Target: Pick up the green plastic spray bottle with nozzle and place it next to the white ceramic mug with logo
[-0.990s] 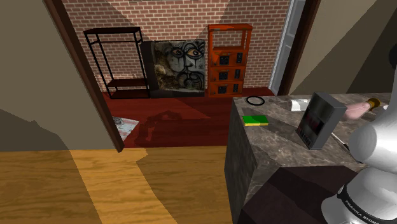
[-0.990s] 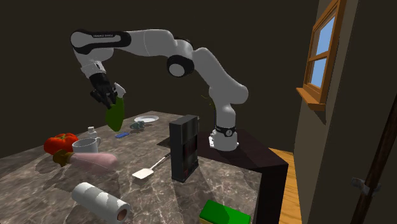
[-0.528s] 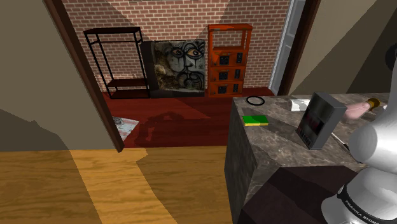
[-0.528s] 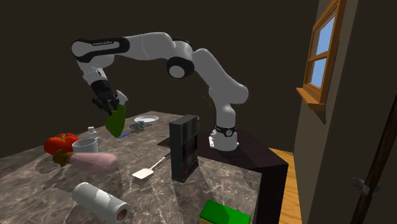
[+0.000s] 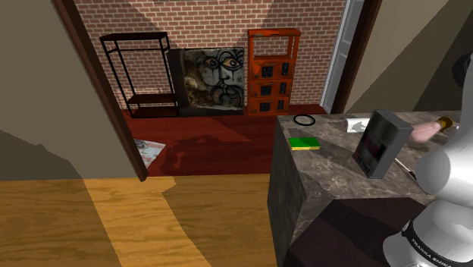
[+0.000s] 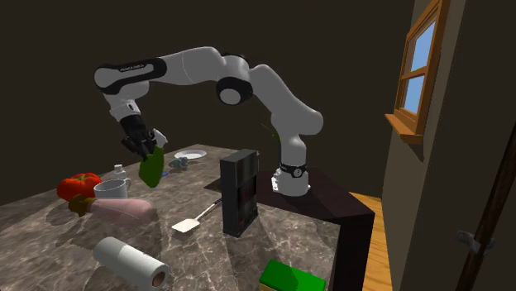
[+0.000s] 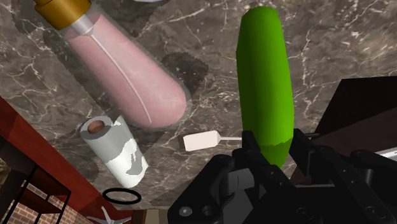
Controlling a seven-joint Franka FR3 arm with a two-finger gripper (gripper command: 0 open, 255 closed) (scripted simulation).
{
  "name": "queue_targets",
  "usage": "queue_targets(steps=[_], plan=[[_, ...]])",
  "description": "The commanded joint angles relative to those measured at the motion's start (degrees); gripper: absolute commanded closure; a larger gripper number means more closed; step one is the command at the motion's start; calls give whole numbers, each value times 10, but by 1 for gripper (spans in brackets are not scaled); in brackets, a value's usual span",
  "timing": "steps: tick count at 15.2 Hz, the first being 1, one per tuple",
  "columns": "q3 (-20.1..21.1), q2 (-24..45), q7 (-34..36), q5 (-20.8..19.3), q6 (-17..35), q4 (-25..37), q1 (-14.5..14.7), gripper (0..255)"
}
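Tool point(image 6: 142, 149) pinching the green spray bottle point(image 6: 151, 169) by its upper end, fingers clamped on both sides in the wrist view. Bottle hangs tilted above the table point(image 6: 207, 248), apparently clear of the surface, just above and beside the pale mug point(image 6: 112, 188) near the table's edge at the second exterior view's left. Pink bottle point(image 6: 121, 210) lies next to the mug
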Motion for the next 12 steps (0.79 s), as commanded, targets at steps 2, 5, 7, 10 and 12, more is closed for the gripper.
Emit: queue_targets(steps=[2,5,7,10,12], plan=[[3,7,-7,4,16,-14,3,255],[7,16,-13,8,31,-25,5,255],[10,22,-17,12,41,-31,6,255],[15,33,-23,18,57,-41,7,255],[15,33,-24,18,57,-41,7,255]])
